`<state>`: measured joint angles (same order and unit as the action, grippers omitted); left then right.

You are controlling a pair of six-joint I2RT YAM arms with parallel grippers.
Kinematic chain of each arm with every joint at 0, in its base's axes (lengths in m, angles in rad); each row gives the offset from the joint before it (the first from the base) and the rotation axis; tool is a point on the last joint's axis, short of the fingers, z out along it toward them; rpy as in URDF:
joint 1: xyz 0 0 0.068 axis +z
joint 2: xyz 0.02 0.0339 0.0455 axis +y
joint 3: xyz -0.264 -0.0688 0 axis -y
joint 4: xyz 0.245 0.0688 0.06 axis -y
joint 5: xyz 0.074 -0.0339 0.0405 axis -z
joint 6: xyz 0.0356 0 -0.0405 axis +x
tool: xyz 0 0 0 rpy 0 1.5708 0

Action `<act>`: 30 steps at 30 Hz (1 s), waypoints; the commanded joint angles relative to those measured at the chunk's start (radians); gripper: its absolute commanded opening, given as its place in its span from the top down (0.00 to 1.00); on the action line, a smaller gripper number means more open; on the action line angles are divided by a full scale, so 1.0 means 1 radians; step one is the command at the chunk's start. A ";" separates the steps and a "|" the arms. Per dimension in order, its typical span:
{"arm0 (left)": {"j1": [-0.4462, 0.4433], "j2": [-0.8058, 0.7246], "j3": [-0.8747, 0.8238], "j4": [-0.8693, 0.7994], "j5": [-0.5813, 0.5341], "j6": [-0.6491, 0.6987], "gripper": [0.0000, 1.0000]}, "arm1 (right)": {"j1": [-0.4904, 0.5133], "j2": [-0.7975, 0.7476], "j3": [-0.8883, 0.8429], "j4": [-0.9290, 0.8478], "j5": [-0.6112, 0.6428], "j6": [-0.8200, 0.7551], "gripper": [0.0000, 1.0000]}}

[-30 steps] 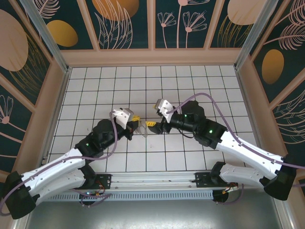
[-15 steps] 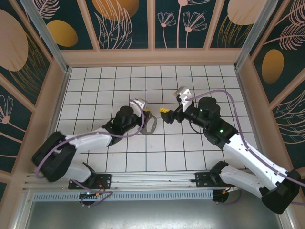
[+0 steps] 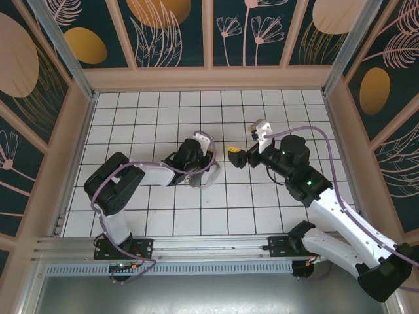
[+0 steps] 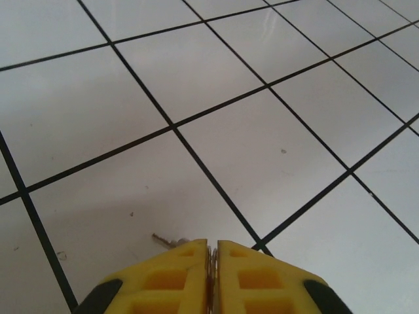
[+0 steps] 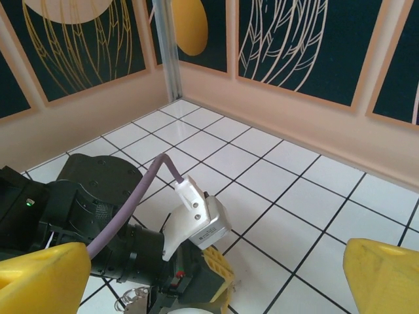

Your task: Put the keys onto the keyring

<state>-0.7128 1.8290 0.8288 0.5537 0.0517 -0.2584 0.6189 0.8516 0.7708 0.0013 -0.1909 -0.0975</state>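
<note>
- Two YAM arms meet near the ctr of the white tiled table (image 3: pixel 275 118), walled by dark panels w/ leaf prints.
- The left gripper (image 4: pixel 209 247) points down at the tiles, tips just off the surface. Yellow pads (image 4: pixel 173 265) are clenched tight, w/ a thin metal edge showing in the seam between them.
- A short metal tip pokes out beside the L pad in the left wrist view. Can't tell if it is a key or ring wire.
- The keys (image 3: pixel 209 173) sit as a small grey bunch at that gripper's tip, approx. mid-table and just L of the right gripper. From the right wrist they show as wire loops low under the left arm, too small to sort key from ring.
- The right gripper (image 3: pixel 236 157) hangs just beside the left wrist, not touching. Its jaws are spread wide and hold nothing. One yellow finger sits at each lower corner of the right wrist view.
- Between those fingers are the left arm's black wrist, its white camera mount (image 5: pixel 200 216) and a purple cable (image 5: pixel 141 196) looping over it.
- Left arm is stretched low across the tiles, the right arm reaching in from the R.
</note>
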 commanded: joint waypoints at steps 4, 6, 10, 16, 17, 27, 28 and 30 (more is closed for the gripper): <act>0.013 -0.002 0.059 0.003 0.024 -0.022 0.65 | -0.029 -0.048 -0.035 0.054 0.014 0.031 0.01; 0.012 -0.032 0.059 -0.016 0.024 -0.018 0.58 | -0.034 -0.068 -0.056 0.070 0.026 0.039 0.01; 0.013 -0.155 0.016 -0.043 0.010 -0.015 0.36 | -0.046 -0.114 -0.104 0.108 0.060 0.051 0.01; 0.014 -0.441 -0.141 -0.066 -0.055 -0.019 0.15 | -0.066 -0.126 -0.185 0.151 0.101 0.071 0.01; 0.014 -0.507 -0.180 -0.065 -0.078 -0.019 0.12 | -0.081 -0.125 -0.203 0.166 0.106 0.074 0.01; 0.016 -0.991 -0.476 -0.090 -0.623 -0.033 0.01 | -0.348 0.016 -0.393 0.520 0.112 0.211 0.01; 0.021 -0.983 -0.502 -0.061 -0.657 -0.007 0.01 | -0.390 0.042 -0.428 0.588 0.078 0.224 0.01; 0.035 -0.931 -0.525 -0.023 -0.718 0.040 0.01 | -0.471 0.087 -0.484 0.695 -0.029 0.224 0.01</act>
<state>-0.6922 0.8513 0.3443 0.4984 -0.4843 -0.2783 0.2176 0.9005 0.3443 0.4641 -0.1276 0.0723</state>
